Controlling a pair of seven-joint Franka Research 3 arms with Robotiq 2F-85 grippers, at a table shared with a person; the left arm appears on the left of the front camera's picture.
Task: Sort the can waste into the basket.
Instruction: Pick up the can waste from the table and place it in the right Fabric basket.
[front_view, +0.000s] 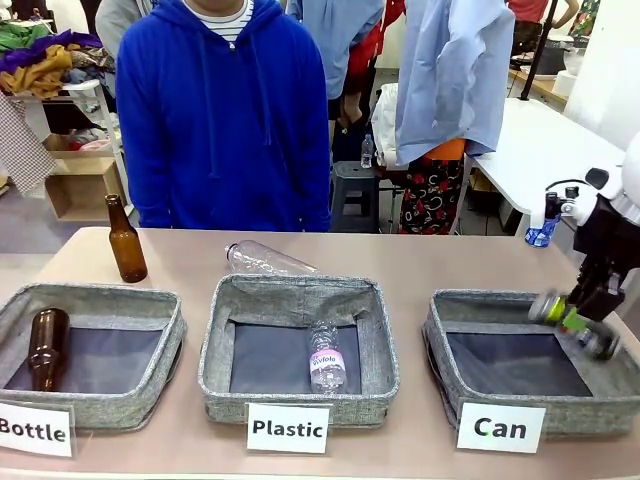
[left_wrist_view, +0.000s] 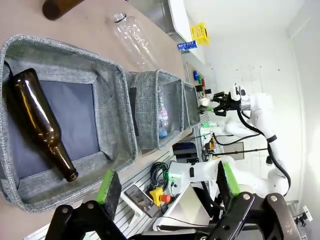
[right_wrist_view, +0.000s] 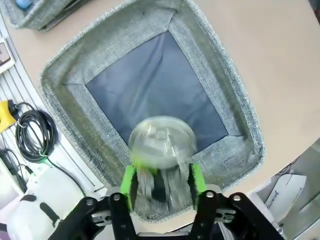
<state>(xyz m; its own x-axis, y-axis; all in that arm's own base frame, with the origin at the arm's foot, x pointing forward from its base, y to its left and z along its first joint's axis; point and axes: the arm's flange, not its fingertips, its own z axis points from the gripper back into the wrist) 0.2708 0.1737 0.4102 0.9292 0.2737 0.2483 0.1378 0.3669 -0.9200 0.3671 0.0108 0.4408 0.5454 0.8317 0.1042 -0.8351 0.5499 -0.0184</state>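
Observation:
A silver can with green accents (front_view: 572, 322) shows motion-blurred just above the right rim of the grey basket (front_view: 470, 320) carded "Can". My right gripper (front_view: 592, 300) hangs right over it. In the right wrist view the can (right_wrist_view: 161, 145) is a blur between the sharp green pads (right_wrist_view: 129, 184), slipping free over the basket's dark liner (right_wrist_view: 150, 85), and my right gripper (right_wrist_view: 162, 180) is open. My left gripper (left_wrist_view: 167, 185) stands open with nothing between its fingers, near the front edge of the "Bottle" basket.
The "Plastic" basket (front_view: 215, 340) holds a clear bottle (front_view: 327, 357). The "Bottle" basket (front_view: 170, 310) holds a brown bottle (front_view: 47, 345). Behind them stand a brown bottle (front_view: 125, 240) and a lying clear bottle (front_view: 268, 260). A person in a blue hoodie (front_view: 225, 110) stands across the table.

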